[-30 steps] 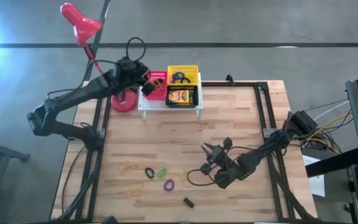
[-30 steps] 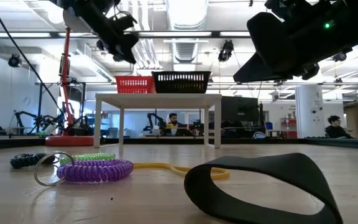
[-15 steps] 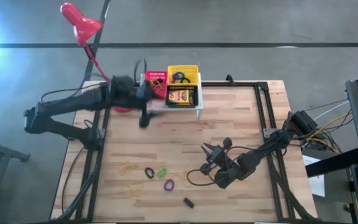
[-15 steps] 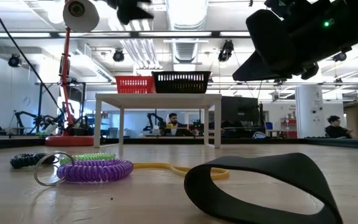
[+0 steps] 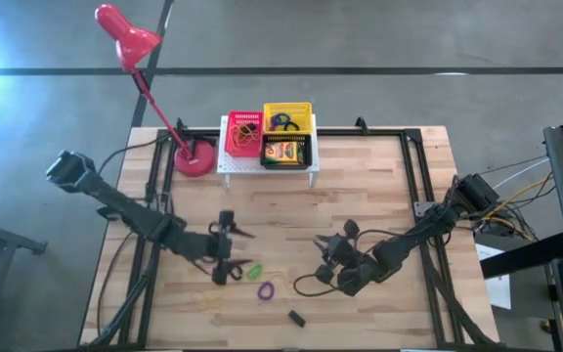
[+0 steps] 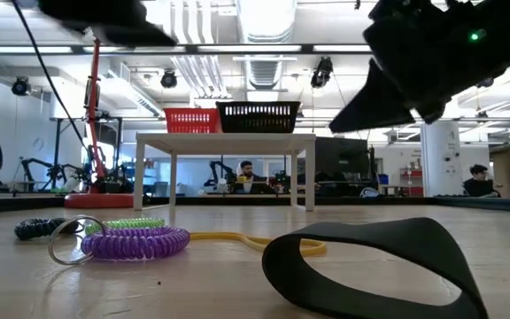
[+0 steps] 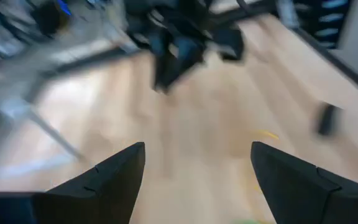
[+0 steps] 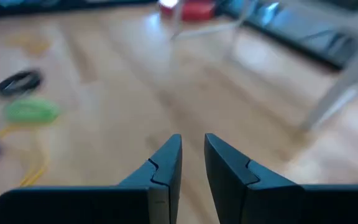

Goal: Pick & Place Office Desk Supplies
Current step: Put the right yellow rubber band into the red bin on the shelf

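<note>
Near the table's front lie a green loop (image 5: 254, 270), a purple loop (image 5: 265, 290) and a small black piece (image 5: 296, 317). The low view also shows a black loop (image 6: 41, 229) and a thin yellow rubber band (image 6: 237, 239). My left gripper (image 5: 235, 249) hovers open just left of the loops, pointing toward the right arm, with nothing between its fingers (image 7: 123, 174). My right gripper (image 8: 192, 152), right of the loops (image 5: 325, 246), points toward them, its fingers a narrow gap apart and empty. A crayon box (image 5: 286, 153) sits in the rack.
A white rack (image 5: 267, 168) with a red basket (image 5: 244, 134) and a yellow basket (image 5: 288, 119) stands at the far edge. The red lamp's base (image 5: 194, 159) rests beside it. Black rails (image 5: 413, 171) run along the table's sides. Bare wood lies between rack and loops.
My left gripper has swung away from the red basket at the far edge. It moved toward the near edge and down, and now hovers beside the loops. My right gripper has stayed in place and turned slightly. The loops have not moved.
</note>
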Motion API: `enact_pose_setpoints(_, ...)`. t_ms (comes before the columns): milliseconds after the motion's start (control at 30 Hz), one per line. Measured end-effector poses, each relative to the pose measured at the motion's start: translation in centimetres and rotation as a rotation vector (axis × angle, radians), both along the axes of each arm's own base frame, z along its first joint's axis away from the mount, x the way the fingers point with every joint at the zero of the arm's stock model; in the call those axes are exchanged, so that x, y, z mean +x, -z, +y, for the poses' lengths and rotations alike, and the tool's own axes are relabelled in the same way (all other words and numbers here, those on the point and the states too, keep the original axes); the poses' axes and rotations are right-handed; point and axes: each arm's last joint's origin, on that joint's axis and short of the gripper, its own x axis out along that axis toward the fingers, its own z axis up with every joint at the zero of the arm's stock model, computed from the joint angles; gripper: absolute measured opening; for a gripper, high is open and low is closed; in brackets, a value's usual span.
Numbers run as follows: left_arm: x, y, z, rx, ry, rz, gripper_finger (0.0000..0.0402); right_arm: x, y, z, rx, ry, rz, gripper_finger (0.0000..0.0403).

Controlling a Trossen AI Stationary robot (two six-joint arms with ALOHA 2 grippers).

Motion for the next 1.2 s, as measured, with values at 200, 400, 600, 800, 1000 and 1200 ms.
enact_pose_setpoints(200, -2.1, 4.4, 0.2, -0.249, -0.051, 0.14, 0.0287, 0.5, 0.1, 1.1, 0.177, -0.292, 0.106, 0.0066)
enact_pose_setpoints(400, -3.7, 7.6, 1.1, -0.423, -0.139, 0.128, 0.0275, 1.6, 0.5, 2.7, 0.328, -0.58, 0.086, 0.0111)
enact_pose_setpoints(600, -4.4, 8.4, 1.8, -0.449, -0.153, -0.029, 0.0257, 3.6, 3.4, 4.3, 0.231, -0.762, 0.164, 0.0176)
enact_pose_setpoints(800, -4.3, 8.2, 1.8, -0.422, -0.157, -0.05, 0.0245, 6.2, 4.8, 4.7, 0.032, -0.788, 0.199, 0.0199)
enact_pose_setpoints(1000, -4.3, 8.1, 1.7, -0.402, -0.147, -0.053, 0.0241, 6.8, 5.4, 3.0, 0.056, -0.786, 0.22, 0.0201)
enact_pose_setpoints(1200, -4.2, 8.1, 1.8, -0.398, -0.151, -0.055, 0.024, 6.2, 6.2, 2.2, 0.142, -0.721, 0.247, 0.0199)
